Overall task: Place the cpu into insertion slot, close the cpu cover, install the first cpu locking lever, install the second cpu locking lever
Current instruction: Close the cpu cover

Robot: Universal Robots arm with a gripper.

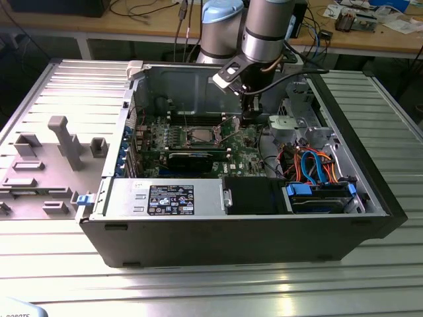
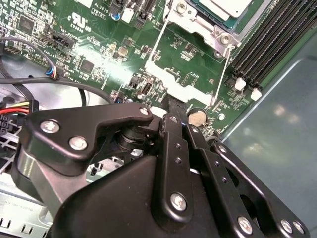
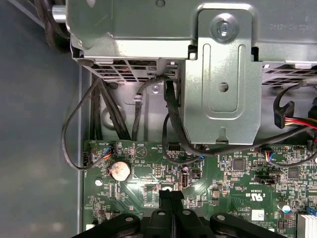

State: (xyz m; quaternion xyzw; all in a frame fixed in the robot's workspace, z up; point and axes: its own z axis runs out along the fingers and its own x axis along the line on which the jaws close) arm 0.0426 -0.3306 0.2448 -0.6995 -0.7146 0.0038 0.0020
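Note:
The cpu (image 2: 225, 6) lies with its dull grey face up inside the insertion slot (image 1: 200, 136), which is rimmed with silver metal (image 2: 198, 25) on the green board. The cpu cover (image 2: 176, 83), a shiny frame plate, stands swung away from the socket, and the board shows through its window. Two thin wire levers (image 2: 157, 42) run along its sides. My gripper (image 2: 174, 105) is shut, its black fingertips pressed together right at the cover's free edge. In the exterior view the gripper (image 1: 250, 121) hangs to the right of the socket, and in the first wrist view the gripper (image 3: 171, 194) is low over the board.
A coin cell (image 3: 120, 170) sits on the board beside the fingertips. A metal drive cage (image 3: 223, 74) with black cables rises close ahead. Black memory slots (image 2: 267, 44) flank the socket. A black graphics card (image 1: 192, 158) lies in front of the socket, and a grey fixture (image 1: 63, 142) stands outside the case.

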